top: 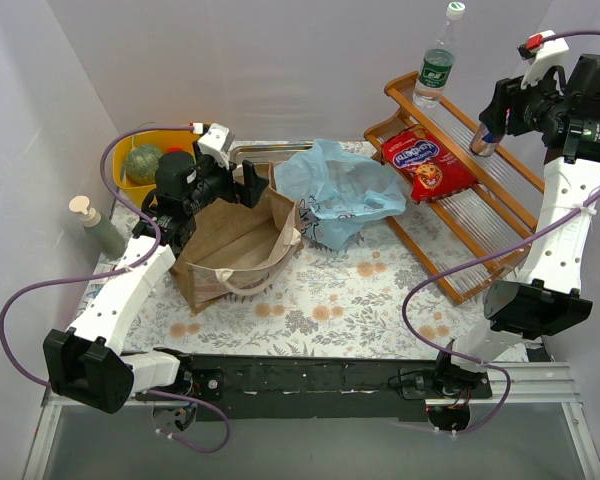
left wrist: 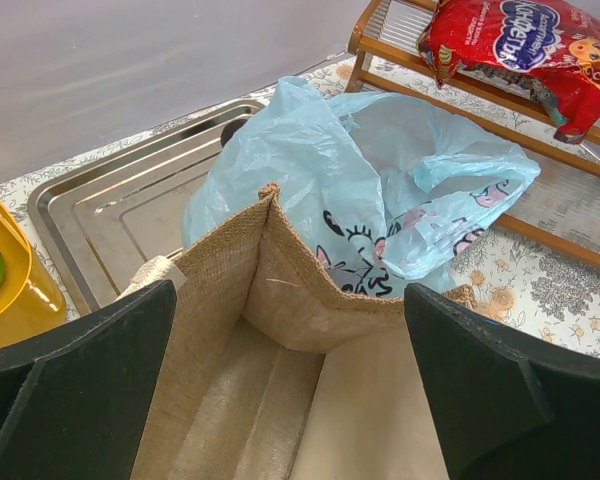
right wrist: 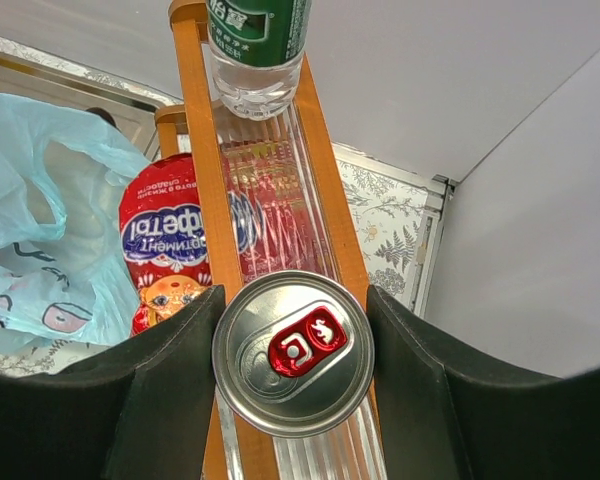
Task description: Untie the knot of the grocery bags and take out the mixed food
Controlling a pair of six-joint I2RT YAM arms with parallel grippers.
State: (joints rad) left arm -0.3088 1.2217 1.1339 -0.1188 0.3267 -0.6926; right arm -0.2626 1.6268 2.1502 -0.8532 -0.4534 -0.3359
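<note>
**Inventory: table contents, one moment**

1. L gripper (top: 242, 185) (left wrist: 288, 300): jaws spread to full width, nothing held. It is hung just above the open mouth of the paper bag, w/ fingers (left wrist: 80, 380) seen either side of the bag's far corner.
2. Paper bag (top: 235, 250) (left wrist: 280, 340): brown, beige handles. It is stood upright on the floral cloth (top: 330, 300), L of centre. The mouth is open, and the inner walls and floor are exposed to the wrist cam.
3. Plastic bag (top: 335, 195) (left wrist: 370, 180) (right wrist: 40, 230): lt blue, crinkly, cartoon print. It is slumped on the cloth, touching the paper bag's far-R corner, btwn that bag and the rack. One handle loop is seen loose.
4. R gripper (top: 485, 130) (right wrist: 293, 350): jaws part-closed, w/ pads pressed on both sides of the can.
5. Can (top: 482, 143) (right wrist: 293, 352): silver top, red tab, upright. It is pinched over the rack's upper shelf. Whether its base rests there cannot be told.
6. Snack packet (top: 428, 162) (left wrist: 525, 45) (right wrist: 175, 235): red. It is laid on the rack's lower shelf, near the plastic bag.
7. Bottle (top: 438, 60) (right wrist: 255, 50): clear, green label. It is stood at the far end of the upper shelf.
8. Melon (top: 143, 162): green, netted. It is lodged in the yellow tub (top: 175, 140), far L.
9. Rack (top: 460, 280) (right wrist: 195, 150): wooden, two tiers, ribbed clear shelves. It is set diagonally at R.
10. Steel tray (top: 265, 150) (left wrist: 110, 210): located behind both bags.
11. Pump bottle (top: 100, 228): located at the L edge, near the tub.
</note>
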